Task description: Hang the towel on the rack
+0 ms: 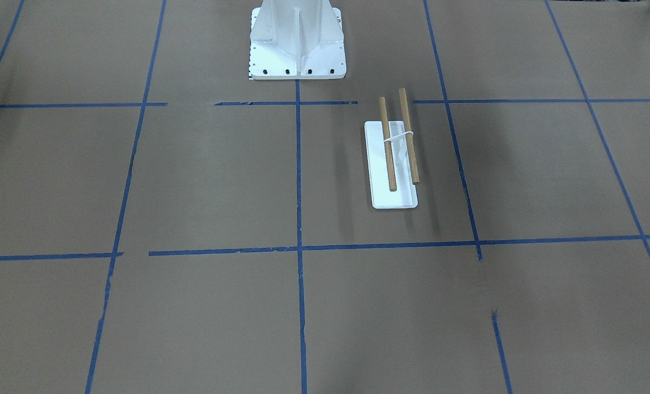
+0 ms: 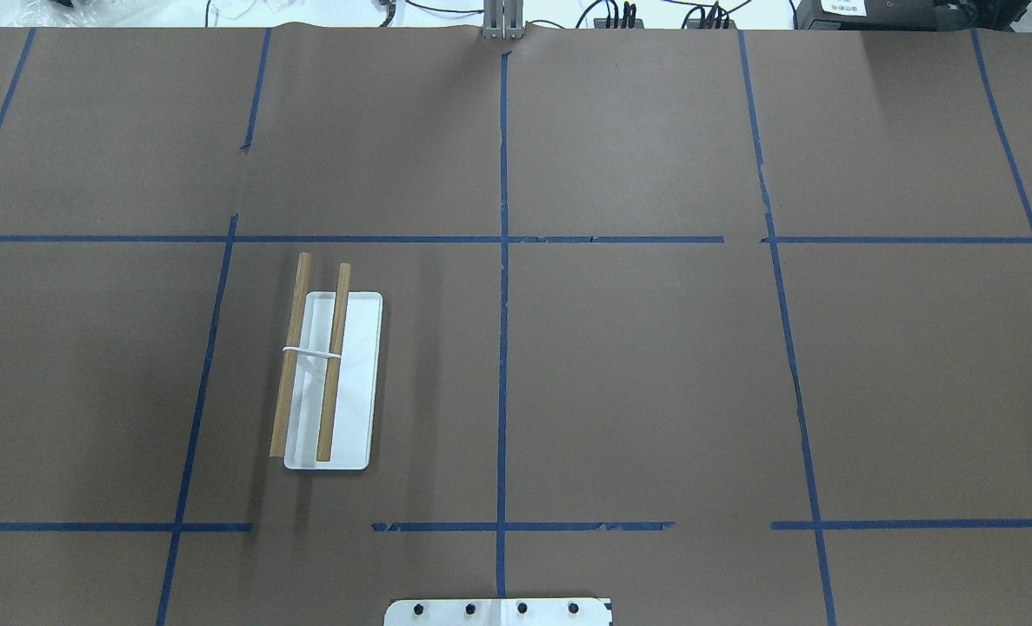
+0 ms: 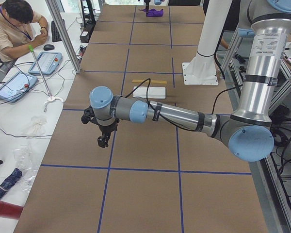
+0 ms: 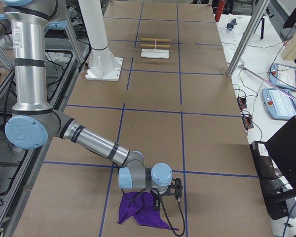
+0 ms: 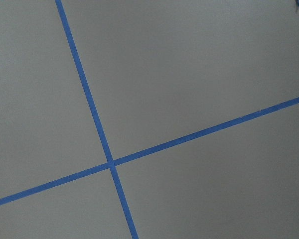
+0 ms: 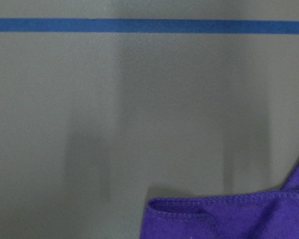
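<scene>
Purple towel (image 6: 229, 219) is filling the lower right corner of the right wrist view, bunched flat on the brown tabletop (image 4: 212, 128) with a hemmed edge showing. In the exterior right view it is lying at the bottom of the frame, and the right hand (image 4: 176, 190) is hovering low, just beside the cloth's right edge. The fingers are wide apart, but I cannot tell whether they are touching the cloth.

The rack (image 1: 393, 164), a white base carrying two wooden rods, is standing well apart from the towel, small at the top middle of the exterior right view. Nothing is hanging on it.

The left hand (image 3: 103, 141) is pointing down over bare tabletop at centre left of the exterior left view. Its wrist view is showing only crossing blue tape lines (image 5: 109, 163), and its fingers are wide apart too.

Judging by this, the pick-up step is under way and the towel is not yet lifted. The next move is calling for the right hand to settle on a fold or edge, pinch it, and raise it. A long carry to the rack would follow, perhaps with a pass to the left arm.
</scene>
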